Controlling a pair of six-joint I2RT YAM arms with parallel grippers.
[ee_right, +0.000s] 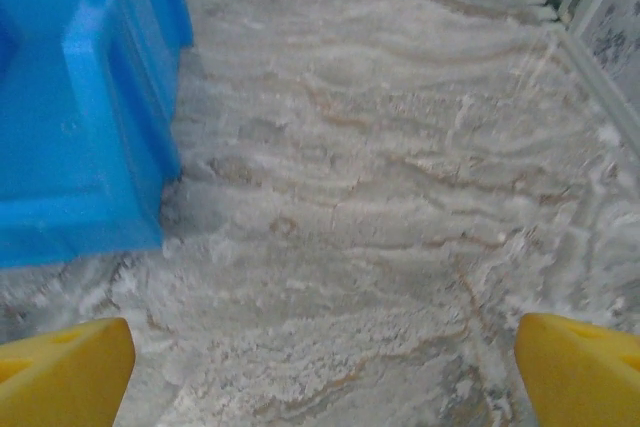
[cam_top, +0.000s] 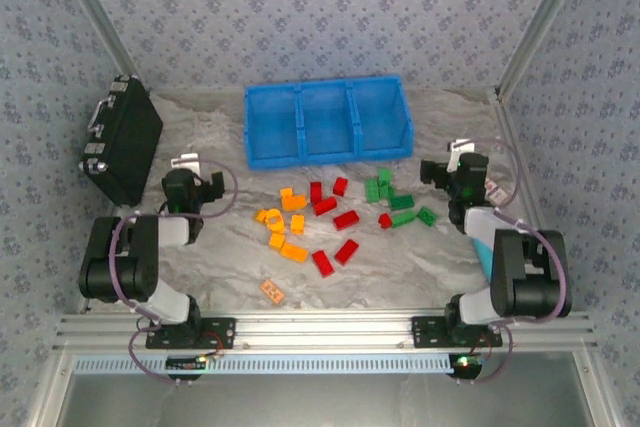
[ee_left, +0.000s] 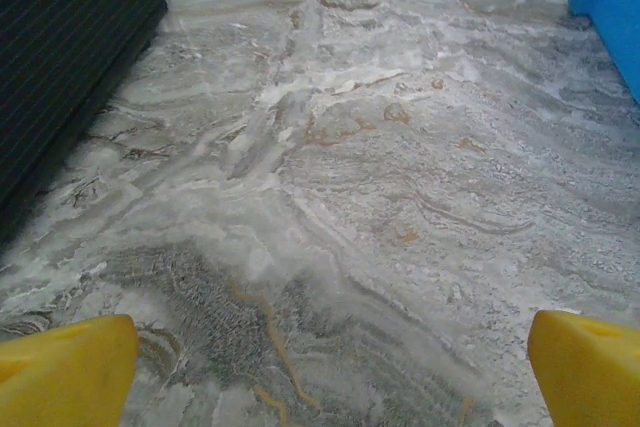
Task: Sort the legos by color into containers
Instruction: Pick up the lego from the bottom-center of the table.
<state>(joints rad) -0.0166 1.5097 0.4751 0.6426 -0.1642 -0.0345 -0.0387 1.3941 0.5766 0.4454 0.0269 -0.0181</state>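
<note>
**Left gripper**: jaws wide apart, nothing between them. Its yellow fingertips hang over bare marbled desk. It sits toward the desk's left edge. The black hard case lies just beyond it, at the far-left corner.

**Right gripper**: jaws equally wide, nothing held. It is poised near the desk's right edge. The right end wall of the blue bin stands ahead on its left.

**Legos**: all lie loose on the desk between the two grippers, on the near side of the bin.
- They already fall into three rough groups.
- The orange-yellow bricks are on the left, the red bricks in the middle and the green bricks on the right.
- One red brick sits among the green ones.
- The exact count is hard to make out from above; roughly twenty, I would judge.

**Bin**: bright blue, with three compartments side by side. It sits at the middle of the far edge, close beyond the bricks.

**Other item:** a flat orange tag lies alone toward the near edge, apart from the bricks.
</note>
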